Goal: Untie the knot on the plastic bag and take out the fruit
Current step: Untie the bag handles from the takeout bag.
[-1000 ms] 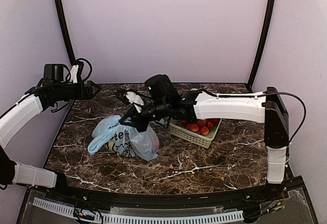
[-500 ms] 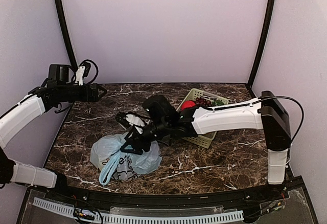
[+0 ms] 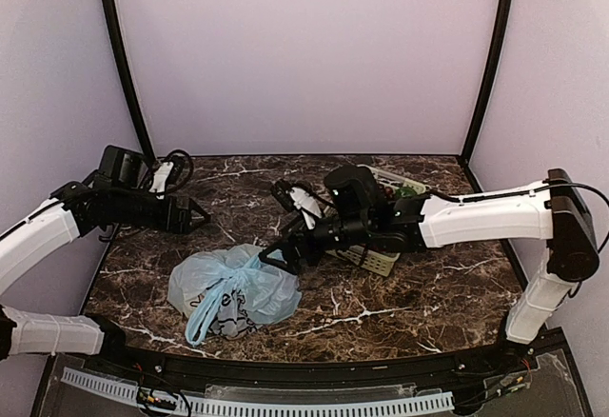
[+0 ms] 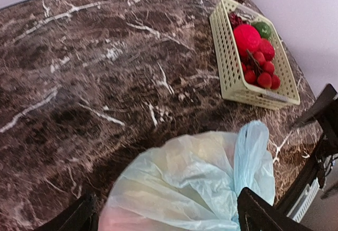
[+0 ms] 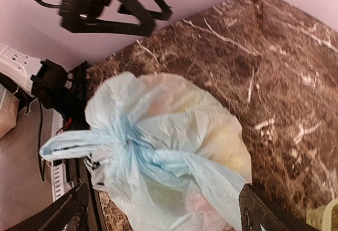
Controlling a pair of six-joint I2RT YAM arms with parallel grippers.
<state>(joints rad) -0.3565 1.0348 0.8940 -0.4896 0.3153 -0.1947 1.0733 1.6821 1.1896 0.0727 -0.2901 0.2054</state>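
The light blue plastic bag [image 3: 233, 288] lies on the marble table near the front, still tied. Its knot [image 5: 124, 136] is a bunched lump on top, with one handle loop [image 5: 66, 146] trailing toward the table's front edge. Yellowish and pink fruit [image 5: 224, 136] shows dimly through the film. My right gripper [image 3: 276, 255] hangs open just above the bag's right side, holding nothing. My left gripper [image 3: 195, 215] is open, up and to the left of the bag, apart from it. In the left wrist view the bag [image 4: 195, 189] fills the space between the fingers.
A pale lattice basket [image 4: 253, 57] with red fruits, small strawberries and a green one stands at the back right, partly behind my right arm. The table's front rail [image 3: 285, 374] runs close below the bag.
My right gripper has opened and let go of the bag, which dropped from a lifted position to the table front. The right arm drew back rightward; the left gripper came down toward the bag.
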